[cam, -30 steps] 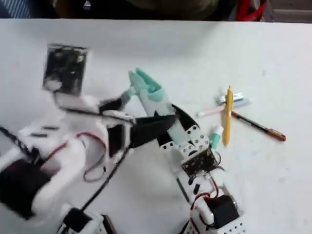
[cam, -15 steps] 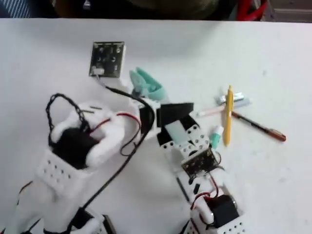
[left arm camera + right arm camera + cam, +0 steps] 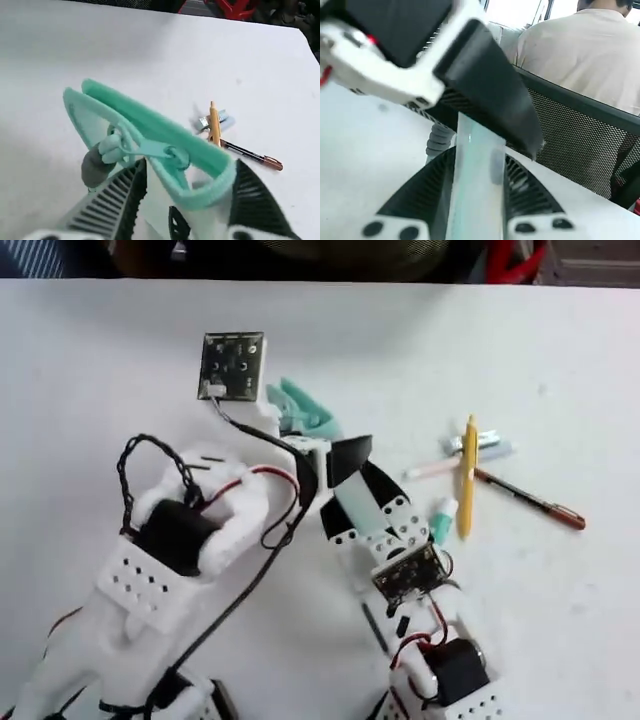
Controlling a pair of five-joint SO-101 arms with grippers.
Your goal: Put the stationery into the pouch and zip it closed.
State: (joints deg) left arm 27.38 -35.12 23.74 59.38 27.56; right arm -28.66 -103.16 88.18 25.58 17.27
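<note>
A mint green pouch (image 3: 300, 412) lies at mid-table, its near end clamped in my right gripper (image 3: 352, 508), which is shut on it. In the right wrist view the pouch's pale edge (image 3: 472, 200) runs between the right gripper (image 3: 477, 160) fingers. My left gripper (image 3: 338, 462) stands open just over that same end. In the left wrist view the left gripper (image 3: 192, 167) straddles the pouch (image 3: 150, 120), with the zip pull (image 3: 152, 148) between its fingers. A yellow pen (image 3: 467, 475) and a brown pen (image 3: 530, 500) lie crossed to the right, apart from both grippers.
A mint-capped stick (image 3: 441, 518), a pale blue item (image 3: 480, 447) and a thin pink pencil (image 3: 430, 470) lie by the pens. The left arm's white body (image 3: 170, 550) and black cables cover the table's left front. The right arm's base (image 3: 445, 670) sits at the front edge.
The left arm swung in from the left, and its wrist and gripper now sit over the pouch's near end. The right gripper kept its hold on the pouch. The pens stayed put.
</note>
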